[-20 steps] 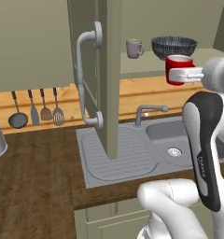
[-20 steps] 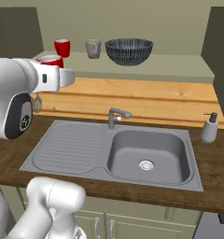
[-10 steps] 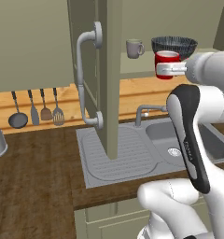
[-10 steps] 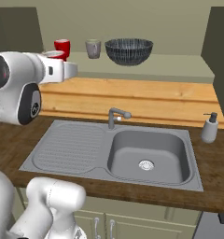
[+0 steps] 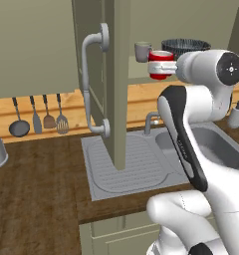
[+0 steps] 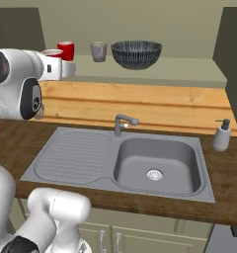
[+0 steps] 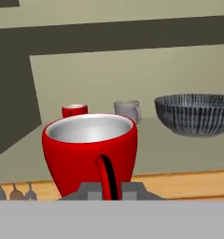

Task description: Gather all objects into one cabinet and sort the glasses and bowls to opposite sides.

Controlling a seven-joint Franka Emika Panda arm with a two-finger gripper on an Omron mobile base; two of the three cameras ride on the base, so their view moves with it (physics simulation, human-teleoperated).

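**Red mug held in front of the cabinet shelf**

A red mug [image 7: 89, 154] is grasped at its handle by the clenched pincer [image 7: 108, 190] and held upright just before the shelf [image 6: 179, 73]. On the shelf, a second red mug [image 6: 65, 50], a grey mug [image 6: 98, 51] and the dark bowl [image 6: 136, 53] are seen standing in a row.

No text, label, brand, number or sign can be read on anything in these pictures
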